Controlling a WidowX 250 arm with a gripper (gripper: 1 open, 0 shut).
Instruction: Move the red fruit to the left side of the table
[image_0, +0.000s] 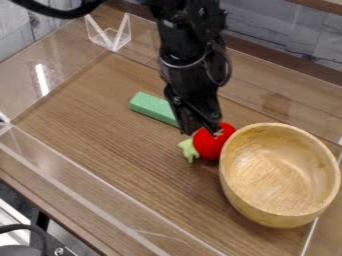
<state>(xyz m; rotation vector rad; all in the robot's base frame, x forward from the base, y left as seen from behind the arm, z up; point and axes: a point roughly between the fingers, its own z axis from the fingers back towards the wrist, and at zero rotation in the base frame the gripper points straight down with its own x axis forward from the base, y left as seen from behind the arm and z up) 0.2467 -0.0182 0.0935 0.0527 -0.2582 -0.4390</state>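
The red fruit (211, 141) sits on the tabletop (107, 150), toward the right half of it, its light green leafy cap pointing left and down. It lies just beside the left rim of a wooden bowl (279, 172), close enough that I cannot tell whether the two touch.

Black arm comes down from the top of the view. The claw (199, 124) points steeply downward and hangs right above the fruit's upper left. Its fingers stand apart, and some of the red fruit shows between them; the fruit is not in its hold. Whether the tips brush the fruit's top I cannot tell from here.

A flat green block (156, 106) lies on the wood just left of the claw, partly hidden behind it, a little up-left of the fruit.

Clear acrylic walls (67, 60) edge the tabletop on the left and near sides.
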